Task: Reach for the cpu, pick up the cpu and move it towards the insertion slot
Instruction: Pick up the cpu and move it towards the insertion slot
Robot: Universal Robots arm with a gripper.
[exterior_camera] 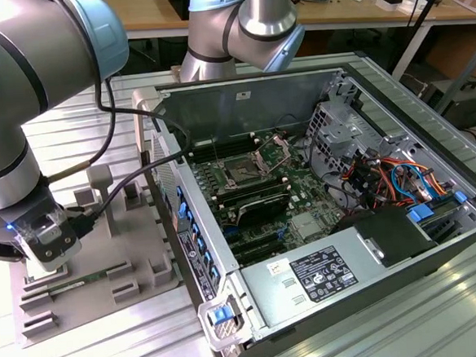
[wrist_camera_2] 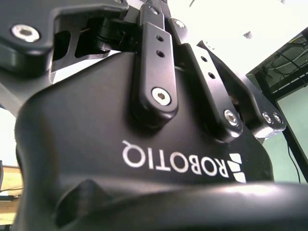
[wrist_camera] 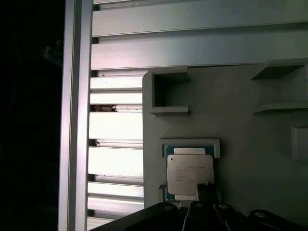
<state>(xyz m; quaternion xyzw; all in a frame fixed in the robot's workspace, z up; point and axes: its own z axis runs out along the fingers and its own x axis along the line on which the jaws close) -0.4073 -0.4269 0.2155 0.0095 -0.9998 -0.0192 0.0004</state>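
cpu (wrist_camera: 189, 176) in grey tray (wrist_camera: 240, 120) recess, corner hidden by fingers (wrist_camera: 207, 191); cannot tell if clenched

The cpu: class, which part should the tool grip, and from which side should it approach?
Probably two opposite edges, coming down from above: the cpu lies flat, lid up, seated in the grey tray, so only its thin rim offers purchase.

hand (wrist_camera_2: 173, 57): white lettering (upside down) | cpu (wrist_camera: 190, 175): print illegible | power supply label (exterior_camera: 322, 275): illegible
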